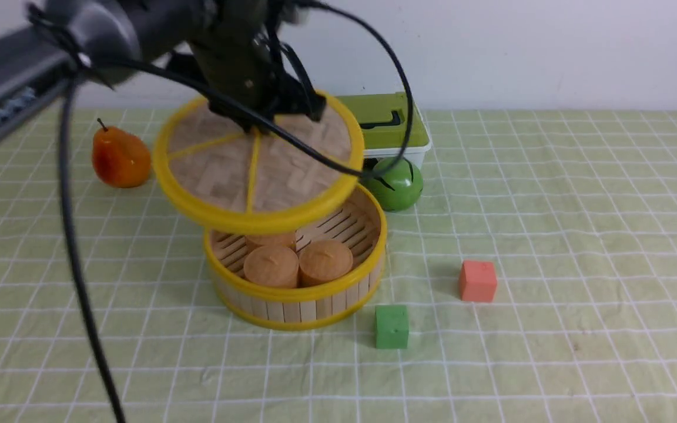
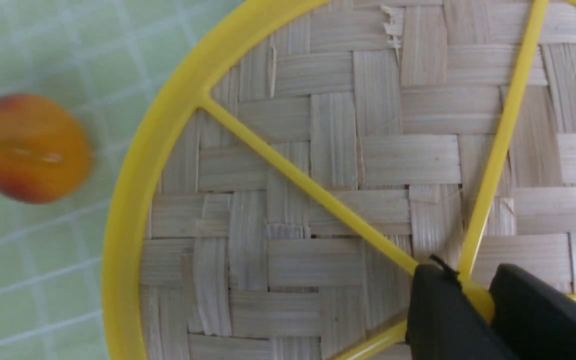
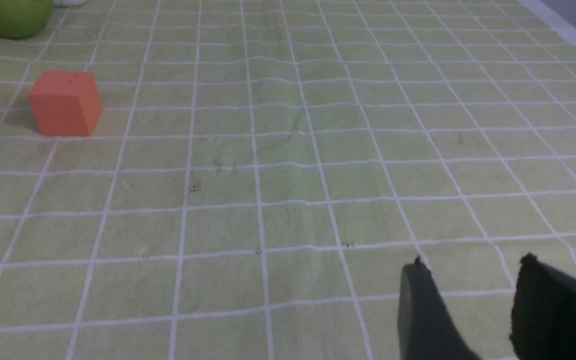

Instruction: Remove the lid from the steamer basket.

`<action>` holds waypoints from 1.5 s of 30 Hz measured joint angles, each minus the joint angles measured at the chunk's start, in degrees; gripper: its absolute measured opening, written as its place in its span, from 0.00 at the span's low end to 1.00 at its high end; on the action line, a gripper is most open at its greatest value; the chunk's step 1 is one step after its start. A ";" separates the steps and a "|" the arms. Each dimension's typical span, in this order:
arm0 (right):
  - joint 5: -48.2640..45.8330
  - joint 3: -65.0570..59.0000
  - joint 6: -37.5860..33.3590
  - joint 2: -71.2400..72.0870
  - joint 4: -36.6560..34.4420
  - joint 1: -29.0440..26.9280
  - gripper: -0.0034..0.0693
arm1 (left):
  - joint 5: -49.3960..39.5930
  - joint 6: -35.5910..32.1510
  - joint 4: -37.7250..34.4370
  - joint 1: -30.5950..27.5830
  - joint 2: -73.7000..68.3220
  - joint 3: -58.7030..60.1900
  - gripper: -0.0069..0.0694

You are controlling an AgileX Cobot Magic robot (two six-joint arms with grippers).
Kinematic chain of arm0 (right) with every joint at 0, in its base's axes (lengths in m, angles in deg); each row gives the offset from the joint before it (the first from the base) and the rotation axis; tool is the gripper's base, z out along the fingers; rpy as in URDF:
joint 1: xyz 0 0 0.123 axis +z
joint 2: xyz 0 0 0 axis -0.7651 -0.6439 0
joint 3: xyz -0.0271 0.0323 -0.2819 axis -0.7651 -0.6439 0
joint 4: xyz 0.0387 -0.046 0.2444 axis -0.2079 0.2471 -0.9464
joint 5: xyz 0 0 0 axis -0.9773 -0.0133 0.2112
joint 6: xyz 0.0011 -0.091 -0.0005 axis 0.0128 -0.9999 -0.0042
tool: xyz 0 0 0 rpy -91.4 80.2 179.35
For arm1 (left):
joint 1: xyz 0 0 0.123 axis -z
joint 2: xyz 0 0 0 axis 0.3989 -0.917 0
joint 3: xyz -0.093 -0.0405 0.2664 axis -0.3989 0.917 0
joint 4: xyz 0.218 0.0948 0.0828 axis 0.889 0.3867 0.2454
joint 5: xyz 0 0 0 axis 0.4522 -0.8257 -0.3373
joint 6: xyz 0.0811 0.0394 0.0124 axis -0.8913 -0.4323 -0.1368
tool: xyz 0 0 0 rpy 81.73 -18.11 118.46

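Note:
The lid, a woven bamboo disc with a yellow rim and spokes, hangs tilted in the air above and a little left of the steamer basket. My left gripper is shut on the lid's yellow centre knob; in the left wrist view the two black fingers pinch the knob on the lid. The basket stands open on the cloth with three tan cylinders inside. My right gripper is open and empty above bare cloth; it does not show in the front view.
An orange pear lies left of the lid. A white box with a green lid and a green ball stand behind the basket. A green cube and an orange-red cube lie to its right.

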 joint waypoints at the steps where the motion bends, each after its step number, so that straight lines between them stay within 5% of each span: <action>1: 0.00 0.00 0.00 0.00 0.00 0.00 0.38 | -0.56 0.12 0.67 -1.21 3.27 0.00 0.23; 8: 0.00 0.00 0.00 0.00 0.00 0.00 0.38 | 0.87 4.25 0.04 -15.41 12.03 11.13 0.23; 13: 0.00 0.00 0.00 0.00 0.00 0.00 0.38 | 13.14 5.52 -7.95 -24.40 9.05 30.08 0.23; 30: 0.00 0.00 0.00 0.00 0.00 0.00 0.38 | 33.08 6.05 -8.43 -24.92 -2.19 35.80 0.25; 38: 0.00 0.00 0.00 0.00 0.00 0.00 0.38 | 27.51 6.10 -10.97 -24.92 2.18 32.80 0.56; 42: 0.00 0.00 0.00 0.00 0.00 0.00 0.38 | 25.37 6.10 -10.67 -24.92 14.46 31.78 0.46; 45: 0.00 0.00 0.00 0.00 0.00 0.00 0.38 | 25.54 5.45 -11.02 -24.92 26.17 31.56 0.27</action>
